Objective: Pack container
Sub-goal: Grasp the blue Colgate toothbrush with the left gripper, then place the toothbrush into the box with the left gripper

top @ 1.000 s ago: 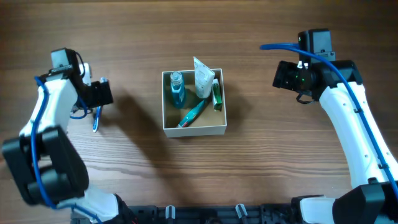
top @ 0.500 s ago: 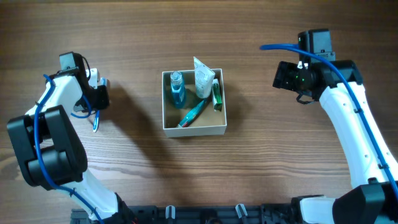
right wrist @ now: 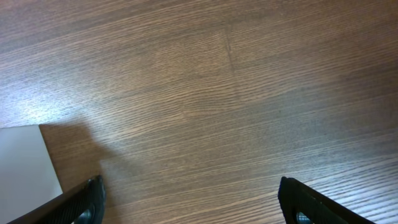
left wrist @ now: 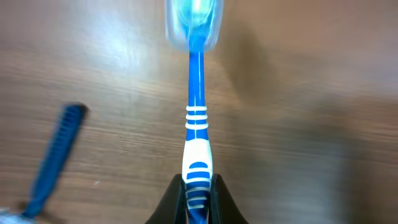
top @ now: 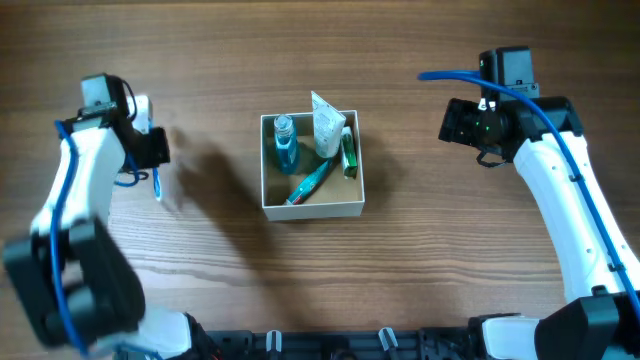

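The container [top: 312, 211], a white-walled box with a tan inside, stands mid-table. In it are a blue bottle [top: 285, 146], a white pouch [top: 326, 126], a green item [top: 348, 152] and a teal tube [top: 312, 181]. Left of it my left gripper [top: 155, 167] is shut on a blue-and-white toothbrush [top: 157, 186]. In the left wrist view both fingers press the toothbrush [left wrist: 196, 118] handle at my left gripper [left wrist: 198, 185], and a clear cap [left wrist: 191, 22] covers its head. My right gripper [top: 455, 122] hangs open to the container's right, over bare wood, with nothing in the right gripper [right wrist: 193, 199].
A blue ridged strip [left wrist: 57, 149], perhaps a razor, lies left of the toothbrush. A white corner of the container [right wrist: 22, 168] shows at the left edge of the right wrist view. The wooden table [top: 450, 250] runs all round the box.
My left gripper has closed from open onto the toothbrush handle, and the left arm has shifted slightly. The right arm has not moved.
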Action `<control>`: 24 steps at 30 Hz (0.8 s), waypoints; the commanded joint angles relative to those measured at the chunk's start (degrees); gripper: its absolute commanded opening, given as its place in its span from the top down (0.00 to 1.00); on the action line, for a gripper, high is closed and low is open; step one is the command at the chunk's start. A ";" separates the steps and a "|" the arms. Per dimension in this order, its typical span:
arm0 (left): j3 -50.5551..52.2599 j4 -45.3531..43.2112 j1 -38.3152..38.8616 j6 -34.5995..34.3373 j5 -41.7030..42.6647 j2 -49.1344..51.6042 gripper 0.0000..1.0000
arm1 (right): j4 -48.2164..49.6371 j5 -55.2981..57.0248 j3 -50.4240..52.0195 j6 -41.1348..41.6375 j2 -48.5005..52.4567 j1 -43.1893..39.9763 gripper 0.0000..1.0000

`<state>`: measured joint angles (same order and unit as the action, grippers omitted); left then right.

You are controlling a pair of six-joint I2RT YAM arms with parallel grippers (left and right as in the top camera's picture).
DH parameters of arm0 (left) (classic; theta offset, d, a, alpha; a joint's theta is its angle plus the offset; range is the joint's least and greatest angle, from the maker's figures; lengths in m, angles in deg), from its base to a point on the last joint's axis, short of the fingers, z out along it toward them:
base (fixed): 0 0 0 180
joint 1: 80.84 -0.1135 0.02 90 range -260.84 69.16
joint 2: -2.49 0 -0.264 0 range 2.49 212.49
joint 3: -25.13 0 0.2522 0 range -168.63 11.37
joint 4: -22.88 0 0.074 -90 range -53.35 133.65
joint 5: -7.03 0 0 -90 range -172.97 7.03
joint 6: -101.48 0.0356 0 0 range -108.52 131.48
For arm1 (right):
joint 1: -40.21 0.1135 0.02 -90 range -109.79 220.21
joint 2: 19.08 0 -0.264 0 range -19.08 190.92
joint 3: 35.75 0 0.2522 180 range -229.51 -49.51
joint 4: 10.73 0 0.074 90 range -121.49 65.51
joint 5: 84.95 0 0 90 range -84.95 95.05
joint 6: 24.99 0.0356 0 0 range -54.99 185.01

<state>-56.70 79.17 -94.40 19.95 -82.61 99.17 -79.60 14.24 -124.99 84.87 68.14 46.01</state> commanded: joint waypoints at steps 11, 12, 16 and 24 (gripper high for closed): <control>-1.36 4.28 38.03 17.35 6.03 -19.45 0.96 | 0.26 -0.28 0.17 -0.17 0.42 -0.04 0.11; -1.36 4.00 40.57 18.99 6.03 -18.71 0.96 | 0.26 -0.28 0.17 -0.15 0.44 -0.04 0.11; -1.36 2.78 47.32 25.27 6.01 -14.36 0.96 | 0.26 -0.28 0.17 -0.15 0.42 -0.04 0.11; -1.36 0.02 46.49 25.22 5.62 -6.23 0.84 | 0.20 -0.28 0.17 -0.20 0.44 -0.04 0.11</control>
<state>-58.01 80.63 -46.69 43.57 -77.84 90.89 -79.56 14.24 -124.99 84.87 68.14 46.01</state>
